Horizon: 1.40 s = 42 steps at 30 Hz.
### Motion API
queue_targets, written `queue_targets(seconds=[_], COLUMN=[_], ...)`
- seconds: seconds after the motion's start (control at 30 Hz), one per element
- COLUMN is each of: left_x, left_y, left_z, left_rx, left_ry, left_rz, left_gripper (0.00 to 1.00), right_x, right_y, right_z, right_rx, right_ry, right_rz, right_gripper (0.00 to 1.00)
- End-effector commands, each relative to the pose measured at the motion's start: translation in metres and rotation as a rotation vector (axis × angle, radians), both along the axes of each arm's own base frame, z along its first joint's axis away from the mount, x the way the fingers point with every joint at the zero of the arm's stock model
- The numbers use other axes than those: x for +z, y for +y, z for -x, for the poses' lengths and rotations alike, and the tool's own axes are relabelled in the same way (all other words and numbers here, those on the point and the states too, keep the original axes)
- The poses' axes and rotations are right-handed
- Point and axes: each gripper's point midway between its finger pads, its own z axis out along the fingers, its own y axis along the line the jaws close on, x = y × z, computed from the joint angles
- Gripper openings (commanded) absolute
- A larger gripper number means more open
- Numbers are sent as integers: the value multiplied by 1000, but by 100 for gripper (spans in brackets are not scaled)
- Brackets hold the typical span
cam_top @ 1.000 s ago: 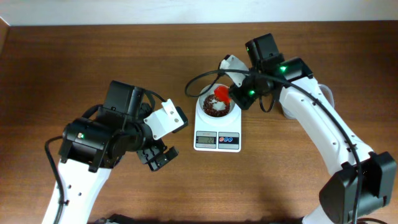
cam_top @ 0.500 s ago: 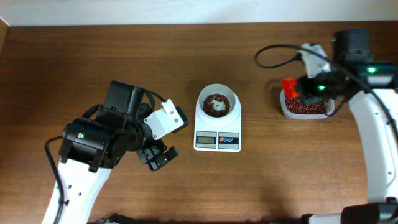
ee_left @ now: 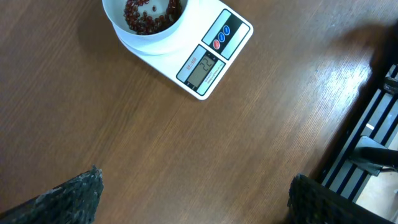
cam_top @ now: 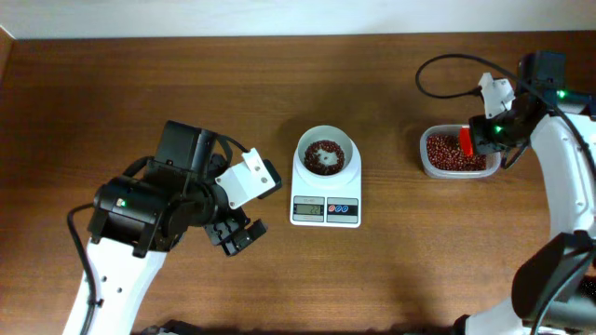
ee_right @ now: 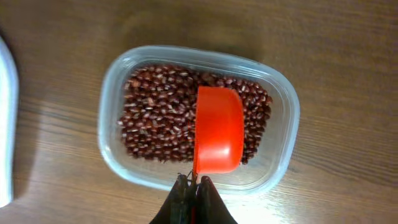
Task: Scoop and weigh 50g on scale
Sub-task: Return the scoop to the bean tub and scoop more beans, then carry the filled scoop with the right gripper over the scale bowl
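We're hovering L gripper (cam_top: 237, 234) over desk (cam_top: 140, 93), L of scale (cam_top: 326, 191), jaws wide apart, empty. Some beans (cam_top: 323, 156) are lying in scale's bowl, ctr. R gripper (ee_right: 191, 186) is clamping red scoop (ee_right: 217, 130) by its handle, arm stretching over tub (ee_right: 283, 106) w/ more beans.

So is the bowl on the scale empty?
No, partly filled: red-brown beans cover the bottom of the bowl, white wall showing around them.

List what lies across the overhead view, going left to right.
In order: left claw → scale → clear tub. The red scoop, gripped by the right claw, overlaps the tub, so it gets no place of its own.
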Motion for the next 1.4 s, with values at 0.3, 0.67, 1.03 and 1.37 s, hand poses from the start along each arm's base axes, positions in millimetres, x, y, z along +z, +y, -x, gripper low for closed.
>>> queue_targets(seconds=[0.3, 0.67, 1.03, 1.37], left_x=[5, 5, 5, 5], left_y=[1, 1, 1, 1], left_z=[-3, -3, -3, -3], left_rx=[-5, -5, -5, -5], left_ry=[-23, -23, -23, -23], left_rz=[-2, -2, -2, -2], left_gripper=[99, 99, 99, 99], right_x=[-42, -34, -6, 40], right_y=[31, 2, -48, -11], right_z=[-13, 5, 27, 18], right_rx=[-9, -149, -319, -211], right_ry=[67, 68, -45, -145], right_rz=[-239, -497, -813, -1102], right_gripper=[4, 4, 4, 4])
